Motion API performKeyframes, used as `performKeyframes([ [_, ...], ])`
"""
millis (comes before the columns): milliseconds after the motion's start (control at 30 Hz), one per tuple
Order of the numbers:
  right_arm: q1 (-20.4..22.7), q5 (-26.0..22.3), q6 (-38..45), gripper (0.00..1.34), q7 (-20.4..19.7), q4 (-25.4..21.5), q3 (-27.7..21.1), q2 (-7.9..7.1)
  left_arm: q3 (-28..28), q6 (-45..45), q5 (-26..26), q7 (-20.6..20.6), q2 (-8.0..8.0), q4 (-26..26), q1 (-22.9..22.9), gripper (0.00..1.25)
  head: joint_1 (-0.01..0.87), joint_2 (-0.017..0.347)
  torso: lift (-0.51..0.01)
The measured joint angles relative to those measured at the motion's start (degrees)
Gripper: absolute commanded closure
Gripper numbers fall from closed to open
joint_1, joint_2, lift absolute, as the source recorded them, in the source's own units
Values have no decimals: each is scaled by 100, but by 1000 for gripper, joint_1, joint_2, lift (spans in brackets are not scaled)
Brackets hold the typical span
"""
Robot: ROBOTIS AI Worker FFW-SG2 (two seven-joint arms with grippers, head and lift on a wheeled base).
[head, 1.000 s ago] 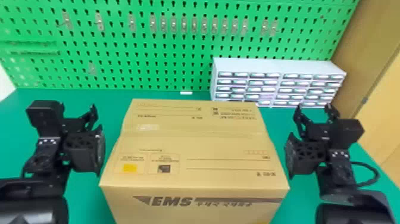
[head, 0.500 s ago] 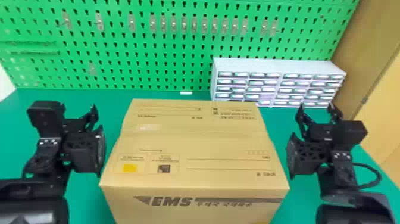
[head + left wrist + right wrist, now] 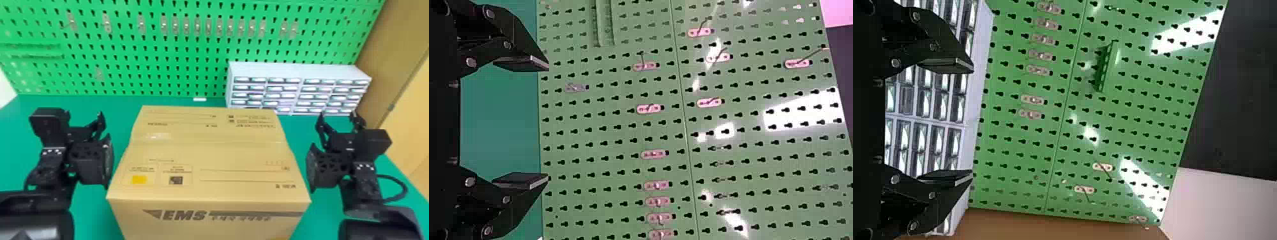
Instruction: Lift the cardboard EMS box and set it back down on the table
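The cardboard EMS box (image 3: 207, 159) stands on the green table, its top flaps closed and its printed front side facing me. To its left is my left gripper (image 3: 84, 118), pointing toward the back, with a black vented plate close alongside the box. My right gripper (image 3: 339, 120) mirrors it at the box's right side. Whether either plate touches the cardboard I cannot tell. In the left wrist view, the fingers of my left gripper (image 3: 548, 122) stand wide apart with nothing between them. My right gripper (image 3: 972, 121) is likewise open in the right wrist view.
A green pegboard (image 3: 143, 57) with small hooks rises behind the table (image 3: 121, 103). At the back right stands a white drawer cabinet (image 3: 297, 71), beside a brown wall panel (image 3: 392, 48). A small white piece (image 3: 199, 99) lies behind the box.
Both grippers have shifted slightly inward toward the box's sides over the last half second. The box has stayed in place.
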Motion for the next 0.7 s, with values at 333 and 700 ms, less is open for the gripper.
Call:
performKeyframes([
  [333,-2,-31,29,506,0,0,-4,4,-10,0,4,0,0,5,-8,463,678,-14,-32],
  [700,-5,-6,38,506,0,0,-10,4,-17,0,4,0,0,5,-15,463,678,-14,-52],
])
